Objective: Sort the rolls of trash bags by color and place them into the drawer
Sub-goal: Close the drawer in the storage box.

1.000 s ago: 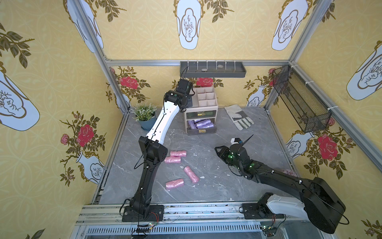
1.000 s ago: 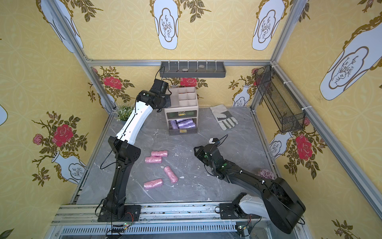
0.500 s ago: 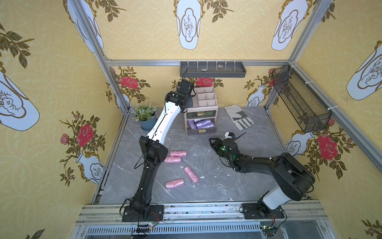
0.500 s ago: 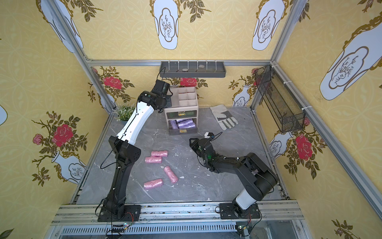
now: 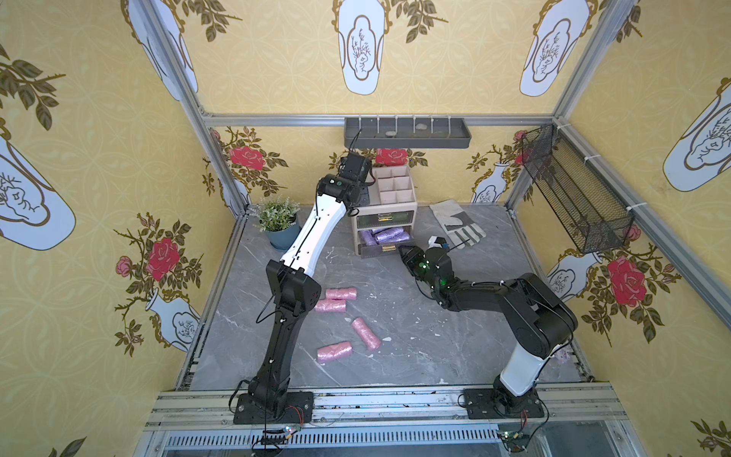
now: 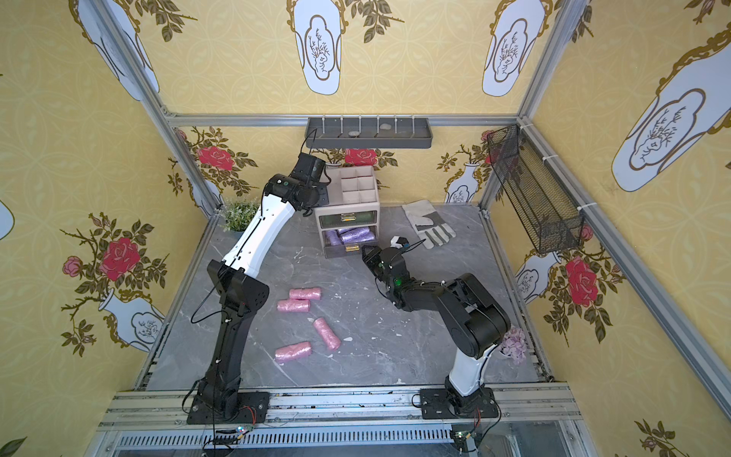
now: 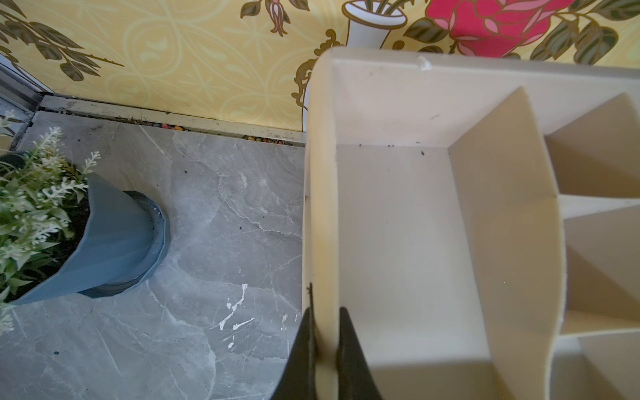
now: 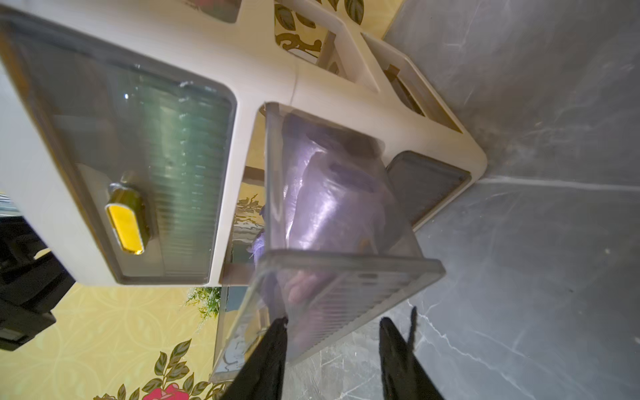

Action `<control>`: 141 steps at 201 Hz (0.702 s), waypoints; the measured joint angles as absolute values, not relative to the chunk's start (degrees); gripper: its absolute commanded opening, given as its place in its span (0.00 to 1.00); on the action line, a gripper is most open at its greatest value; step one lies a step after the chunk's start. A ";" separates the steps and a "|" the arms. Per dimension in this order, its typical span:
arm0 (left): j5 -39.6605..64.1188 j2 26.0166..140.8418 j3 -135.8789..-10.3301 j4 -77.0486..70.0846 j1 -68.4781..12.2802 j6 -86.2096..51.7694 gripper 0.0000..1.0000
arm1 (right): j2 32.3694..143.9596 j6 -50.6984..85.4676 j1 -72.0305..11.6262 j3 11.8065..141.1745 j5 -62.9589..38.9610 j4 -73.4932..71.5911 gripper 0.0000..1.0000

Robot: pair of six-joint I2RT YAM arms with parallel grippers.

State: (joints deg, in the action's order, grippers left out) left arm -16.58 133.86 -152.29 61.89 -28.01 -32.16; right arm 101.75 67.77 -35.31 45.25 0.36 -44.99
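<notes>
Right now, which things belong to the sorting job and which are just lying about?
Job: four pink rolls on the table; lilac rolls in the open drawer; drawer chest.
Lying about: potted plant, work glove, grey wall tray, wire basket, lilac flowers.

Bare floor (image 5: 368,277) between pink rolls (image 5: 336,300) and chest (image 5: 385,206), glove (image 5: 455,223) beside

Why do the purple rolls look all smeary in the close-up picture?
Right wrist view: the purple rolls show through the open drawer's smoky plastic, soft and blurred, with a white sheen. In both top views they look crisper, seen from above. Left wrist view: the chest rim looks soft beside the left gripper.
</notes>
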 measured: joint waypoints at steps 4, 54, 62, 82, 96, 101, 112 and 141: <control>-16.56 133.91 -152.31 61.93 -28.01 -32.16 0.04 | 101.97 67.66 -35.16 45.69 0.34 -44.99 0.44; -16.47 134.13 -152.53 61.98 -28.01 -32.16 0.03 | 105.73 67.20 -33.80 51.72 -0.97 -44.53 0.45; -16.47 134.13 -152.55 61.98 -28.01 -32.16 0.03 | 106.52 67.05 -33.71 52.93 -0.97 -43.97 0.45; -16.45 134.13 -152.57 61.98 -28.01 -32.16 0.03 | 109.08 67.00 -33.32 55.75 -1.50 -43.59 0.45; -16.43 134.13 -152.57 62.00 -28.01 -32.14 0.03 | 111.04 67.11 -33.10 57.45 -2.52 -43.66 0.45; -16.43 134.13 -152.59 62.00 -28.01 -32.14 0.03 | 111.59 67.11 -33.06 58.02 -2.48 -43.64 0.45; -16.43 134.13 -152.59 62.00 -28.01 -32.12 0.03 | 112.66 67.16 -32.99 59.24 -2.48 -43.64 0.45; -16.45 134.13 -152.62 61.84 -27.97 -32.67 0.03 | 114.34 67.40 -32.82 61.17 -2.46 -43.81 0.45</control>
